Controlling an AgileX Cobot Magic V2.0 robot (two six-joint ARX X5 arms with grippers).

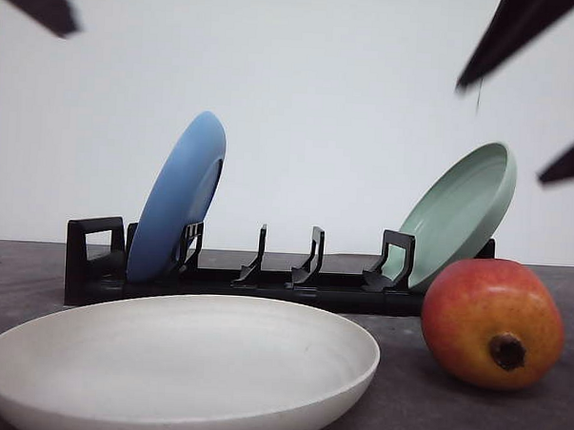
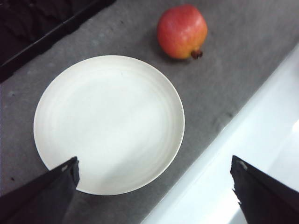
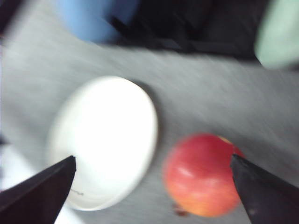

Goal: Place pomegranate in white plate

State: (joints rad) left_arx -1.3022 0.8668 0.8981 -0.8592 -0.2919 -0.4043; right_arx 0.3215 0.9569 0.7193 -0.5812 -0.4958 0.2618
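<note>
Pomegranate (image 1: 492,322) sits on grey tabletop (image 2: 243,70) just right of white plate (image 1: 181,358), not touching, calyx toward camera. Plate holds nothing. Left fingers (image 2: 51,191) spread wide above plate, grasping nothing. Right fingers (image 3: 42,189) likewise spread over the fruit; wrist view blurred.

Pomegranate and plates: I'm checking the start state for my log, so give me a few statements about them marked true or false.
1. The pomegranate lies in the white plate. False: it rests on the table beside the plate.
2. The blue plate stands in the black rack. True.
3. The white plate holds nothing. True.
4. The right tool grips the pomegranate. False: its fingers are spread, above the fruit.
5. The green plate lies flat on the table. False: it leans in the rack.
</note>
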